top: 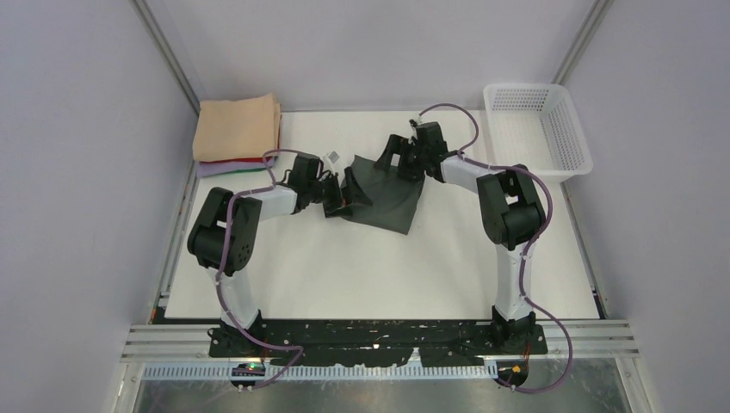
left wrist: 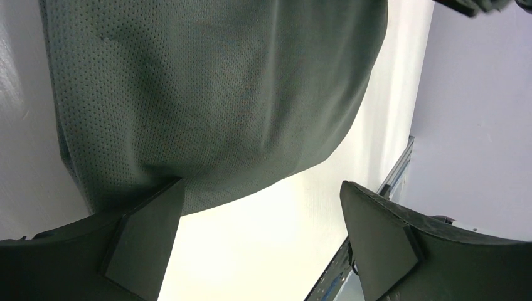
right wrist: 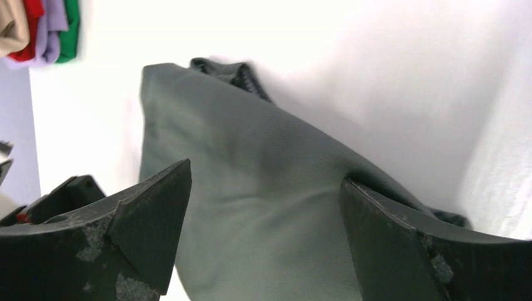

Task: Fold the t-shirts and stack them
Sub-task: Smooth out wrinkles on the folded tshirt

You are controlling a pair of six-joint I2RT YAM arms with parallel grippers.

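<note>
A dark charcoal-grey t-shirt [top: 387, 196] lies partly folded in the middle of the white table. My left gripper [top: 338, 194] is at its left edge, open. In the left wrist view the shirt [left wrist: 213, 94] fills the top, and the left gripper [left wrist: 260, 235] has its left finger [left wrist: 147, 238] against the cloth's rim, with bare table between the jaws. My right gripper [top: 399, 160] is at the shirt's far edge, open. Seen from the right wrist, the right gripper [right wrist: 266, 229] touches the shirt [right wrist: 263, 182], jaws wide apart. Folded t-shirts [top: 237, 129] are stacked at the back left, peach-tan on top.
A white mesh basket [top: 541, 129] stands at the back right corner. The stack of folded shirts [right wrist: 37, 28] shows red, lavender and green layers in the right wrist view. Metal frame rails run along the table's left and right sides.
</note>
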